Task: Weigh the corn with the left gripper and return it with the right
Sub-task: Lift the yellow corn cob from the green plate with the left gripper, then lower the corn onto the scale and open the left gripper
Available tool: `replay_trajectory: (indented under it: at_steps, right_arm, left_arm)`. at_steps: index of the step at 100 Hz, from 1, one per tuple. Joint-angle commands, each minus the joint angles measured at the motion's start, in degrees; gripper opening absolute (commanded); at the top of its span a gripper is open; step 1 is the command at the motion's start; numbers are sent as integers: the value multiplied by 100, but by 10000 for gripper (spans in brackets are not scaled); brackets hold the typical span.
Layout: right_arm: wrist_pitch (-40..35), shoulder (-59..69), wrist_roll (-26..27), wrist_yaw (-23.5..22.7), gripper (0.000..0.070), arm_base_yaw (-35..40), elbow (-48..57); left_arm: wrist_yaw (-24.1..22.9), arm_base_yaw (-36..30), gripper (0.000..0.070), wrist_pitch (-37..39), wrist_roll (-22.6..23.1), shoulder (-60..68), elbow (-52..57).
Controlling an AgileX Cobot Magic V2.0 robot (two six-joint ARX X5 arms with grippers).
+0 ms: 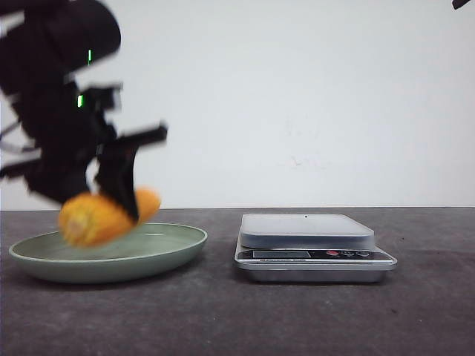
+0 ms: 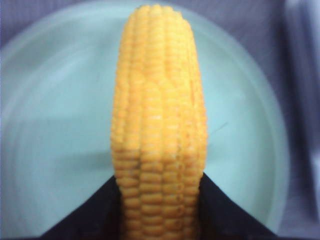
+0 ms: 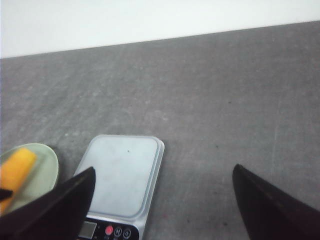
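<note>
Front view: corn (image 1: 104, 215) pinched in left tool (image 1: 122, 194), blurred, just above the green plate (image 1: 167, 248) at about 9 o'clock of the frame. The cob clears the plate floor. Cob lies roughly level, slightly tilted.

Left wrist view: corn (image 2: 159, 125) fills the centre, dark fingers (image 2: 95, 212) pressed on both sides low in the frame, pale plate (image 2: 45, 130) beneath. Grip sits near the cob's mid-length, not at one end.

Scale (image 1: 312, 245) sits at 3 o'clock from the plate, near but not touching, platform bare, on the dark surface (image 1: 245, 319).

Right tool (image 3: 162, 200) spread wide, holding nothing; in the front view only a dark scrap at the top right corner, likely part of that arm.

Step, judged: lift-off from the plate, start of the weigh leg. Next move calls for carrying the cob toward 3 o'clock and setting it flat on the scale platform, then releasing. Release could let the cob swing or roll off the platform.

View differences: the right wrist view alone shows the scale (image 3: 120, 185) platform from above, with its buttons, and the corn (image 3: 17, 170) lying over the plate (image 3: 45, 172). The left wrist view alone shows how the fingers clamp. Only the front view gives height over the plate. Display reading too small to read anywhere.
</note>
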Motion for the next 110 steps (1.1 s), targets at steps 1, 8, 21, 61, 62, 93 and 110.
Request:
replay_trajectory:
  at_steps: [1, 8, 21, 61, 62, 93, 110]
  right_arm:
    - [26, 26, -61, 0, 552, 24, 111]
    - [31, 26, -61, 0, 552, 24, 111]
    - [33, 26, -57, -2, 552, 24, 111]
    - [28, 26, -57, 0, 552, 24, 111]
    - [26, 26, -57, 0, 552, 24, 111]
    - [-61, 26, -59, 2, 552, 24, 111]
    - [-61, 26, -57, 2, 553, 24, 111]
  left_arm:
    - [59, -155, 11, -74, 146, -184, 374]
    - [76, -310, 11, -337, 247, -225, 721]
    - [72, -686, 11, -568, 315, -96, 1530]
    - [-46, -1456, 11, -785, -463, 2162, 3930]
    - [-46, -1469, 11, -787, -487, 2216, 3958]
    - [-157, -1773, 11, -935, -905, 3080, 4179]
    - [-214, -1821, 12, -1196, -935, 3294, 4179]
